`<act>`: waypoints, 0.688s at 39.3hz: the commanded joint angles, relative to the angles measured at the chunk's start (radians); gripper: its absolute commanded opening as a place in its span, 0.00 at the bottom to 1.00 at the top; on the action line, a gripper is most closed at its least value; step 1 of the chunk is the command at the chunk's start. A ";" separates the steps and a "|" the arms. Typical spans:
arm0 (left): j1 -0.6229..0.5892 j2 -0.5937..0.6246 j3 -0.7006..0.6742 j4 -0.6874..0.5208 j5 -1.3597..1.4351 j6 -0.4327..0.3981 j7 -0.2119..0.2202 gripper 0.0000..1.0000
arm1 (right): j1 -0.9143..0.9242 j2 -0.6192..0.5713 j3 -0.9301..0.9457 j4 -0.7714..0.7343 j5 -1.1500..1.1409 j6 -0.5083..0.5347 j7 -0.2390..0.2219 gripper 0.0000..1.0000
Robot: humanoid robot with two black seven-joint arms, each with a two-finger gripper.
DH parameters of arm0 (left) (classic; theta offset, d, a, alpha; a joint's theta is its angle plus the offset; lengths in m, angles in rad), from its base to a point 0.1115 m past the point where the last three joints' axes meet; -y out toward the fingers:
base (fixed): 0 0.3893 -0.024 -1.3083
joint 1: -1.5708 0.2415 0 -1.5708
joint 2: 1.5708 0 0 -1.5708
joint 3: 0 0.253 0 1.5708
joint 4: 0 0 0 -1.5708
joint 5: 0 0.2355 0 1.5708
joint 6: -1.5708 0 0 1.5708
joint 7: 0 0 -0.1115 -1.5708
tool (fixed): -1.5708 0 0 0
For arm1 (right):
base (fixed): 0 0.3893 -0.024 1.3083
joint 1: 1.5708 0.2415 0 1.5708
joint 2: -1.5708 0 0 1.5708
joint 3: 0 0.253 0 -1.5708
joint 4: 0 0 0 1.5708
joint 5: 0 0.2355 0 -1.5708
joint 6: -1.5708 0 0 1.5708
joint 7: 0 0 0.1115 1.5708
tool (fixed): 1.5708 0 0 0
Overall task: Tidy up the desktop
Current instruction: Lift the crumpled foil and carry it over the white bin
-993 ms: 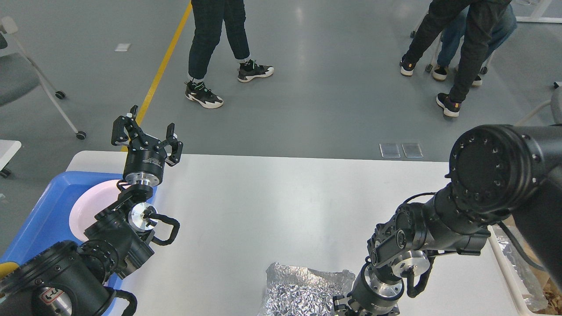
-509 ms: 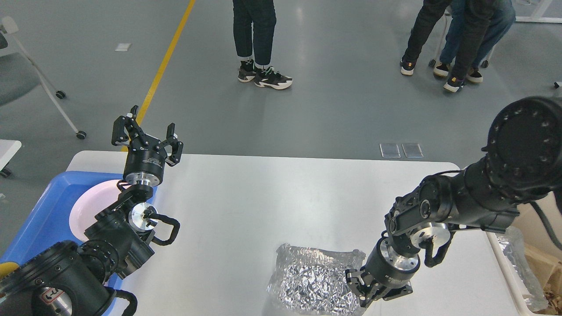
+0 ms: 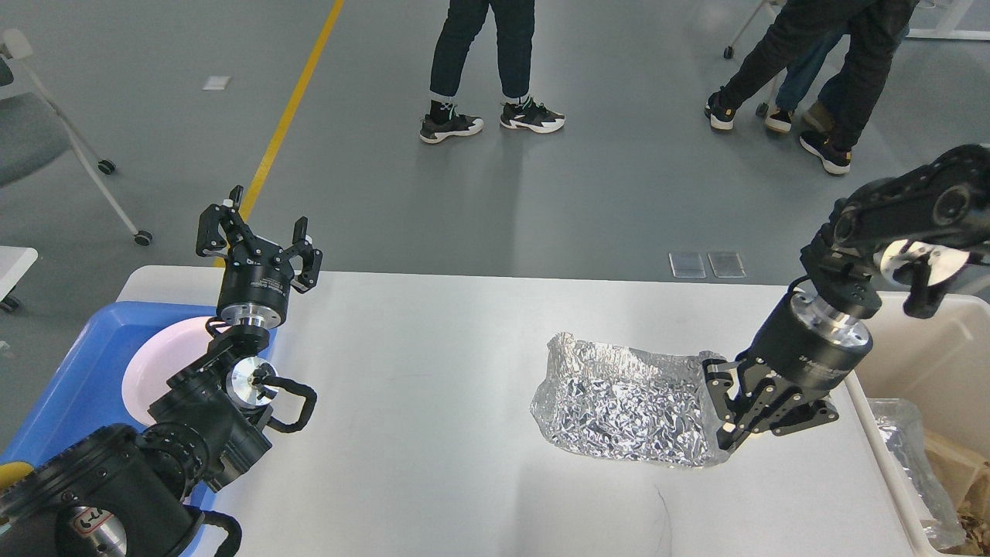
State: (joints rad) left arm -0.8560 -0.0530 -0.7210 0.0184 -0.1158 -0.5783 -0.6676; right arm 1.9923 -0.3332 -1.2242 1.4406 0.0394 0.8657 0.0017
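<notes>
While angled down, right gripper (image 3: pixel 727 414) pinches foil sheet (image 3: pixel 623 398).

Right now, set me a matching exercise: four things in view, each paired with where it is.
Things:
1. foil sheet
2. pink plate
3. left pincer
4. bin

Places:
A. raised above the desktop's far left corner, holding nothing
B. off the right edge
C. gripped by the right pincer
D. in the blue tray

Pairs: 1-C, 2-D, 3-A, 4-B
</notes>
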 commanded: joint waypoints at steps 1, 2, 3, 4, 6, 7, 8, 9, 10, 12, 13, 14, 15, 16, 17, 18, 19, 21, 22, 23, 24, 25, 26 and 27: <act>0.000 -0.001 0.000 0.000 0.001 0.000 0.000 0.97 | 0.095 -0.064 -0.031 0.000 -0.021 0.094 0.000 0.00; 0.000 -0.001 0.000 0.000 -0.001 0.000 0.000 0.97 | 0.120 -0.076 -0.037 -0.002 -0.032 0.094 0.000 0.00; 0.000 -0.001 0.000 0.000 0.001 0.000 0.000 0.97 | 0.132 -0.086 -0.037 -0.002 -0.038 0.094 0.000 0.00; 0.000 -0.001 0.000 0.000 0.001 0.000 0.000 0.97 | 0.144 -0.093 -0.038 -0.002 -0.044 0.094 0.000 0.00; 0.000 0.001 0.000 0.000 -0.001 0.000 0.000 0.97 | 0.166 -0.112 -0.040 -0.008 -0.072 0.094 0.000 0.00; 0.000 -0.001 0.000 0.000 0.001 0.000 0.000 0.97 | 0.168 -0.118 -0.040 -0.017 -0.081 0.094 0.000 0.00; 0.000 -0.001 0.000 0.000 -0.001 0.000 0.000 0.97 | 0.168 -0.121 -0.041 -0.031 -0.088 0.094 0.000 0.00; 0.000 0.001 0.000 0.000 -0.001 0.000 0.000 0.97 | 0.168 -0.125 -0.043 -0.046 -0.093 0.094 0.000 0.00; 0.000 -0.001 0.000 0.000 -0.001 0.000 0.000 0.97 | 0.168 -0.127 -0.047 -0.061 -0.096 0.094 0.000 0.00; 0.000 -0.001 0.000 0.000 -0.001 0.000 0.000 0.97 | 0.168 -0.132 -0.072 -0.091 -0.102 0.094 0.000 0.00; 0.000 0.001 0.000 0.000 0.001 0.000 0.000 0.97 | 0.168 -0.132 -0.087 -0.104 -0.104 0.094 0.000 0.00; 0.000 -0.001 0.000 0.000 0.001 0.000 0.000 0.97 | 0.168 -0.132 -0.101 -0.120 -0.104 0.094 0.000 0.00; 0.000 0.001 0.000 0.000 -0.001 0.000 0.000 0.97 | 0.168 -0.133 -0.113 -0.135 -0.104 0.094 0.000 0.00; 0.000 -0.001 0.000 0.000 -0.001 0.000 0.000 0.97 | 0.168 -0.136 -0.124 -0.152 -0.105 0.094 0.000 0.00; 0.000 -0.001 0.000 0.000 -0.001 0.000 0.000 0.97 | 0.168 -0.138 -0.133 -0.173 -0.108 0.094 0.000 0.00; 0.000 0.001 0.000 0.000 -0.001 0.000 0.000 0.97 | 0.168 -0.145 -0.143 -0.190 -0.115 0.094 0.000 0.00; 0.000 -0.001 0.000 0.000 -0.001 0.000 0.000 0.97 | 0.168 -0.155 -0.152 -0.207 -0.125 0.094 0.000 0.00; 0.000 -0.001 0.000 0.000 0.001 0.000 0.000 0.97 | 0.166 -0.174 -0.166 -0.233 -0.150 0.094 0.000 0.00; 0.000 -0.001 0.000 0.000 -0.001 0.000 -0.001 0.97 | 0.166 -0.182 -0.170 -0.241 -0.165 0.094 0.000 0.00; 0.000 -0.001 0.000 0.000 -0.001 0.000 0.000 0.97 | 0.166 -0.190 -0.173 -0.250 -0.177 0.094 0.000 0.00; 0.000 -0.001 0.000 0.000 0.001 0.000 -0.001 0.97 | 0.166 -0.199 -0.176 -0.261 -0.191 0.094 0.000 0.00; 0.000 -0.001 0.000 0.000 -0.001 0.000 0.000 0.97 | 0.164 -0.208 -0.178 -0.272 -0.202 0.094 0.000 0.00; 0.000 -0.001 0.000 0.000 0.001 0.000 0.000 0.97 | 0.163 -0.219 -0.179 -0.285 -0.214 0.094 0.000 0.00; 0.000 -0.001 0.000 0.000 -0.001 0.000 0.000 0.97 | 0.160 -0.228 -0.179 -0.299 -0.228 0.094 0.000 0.00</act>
State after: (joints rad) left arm -0.8560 -0.0533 -0.7210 0.0184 -0.1159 -0.5783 -0.6675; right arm 2.1596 -0.5159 -1.3905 1.2021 -0.1266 0.9600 0.0016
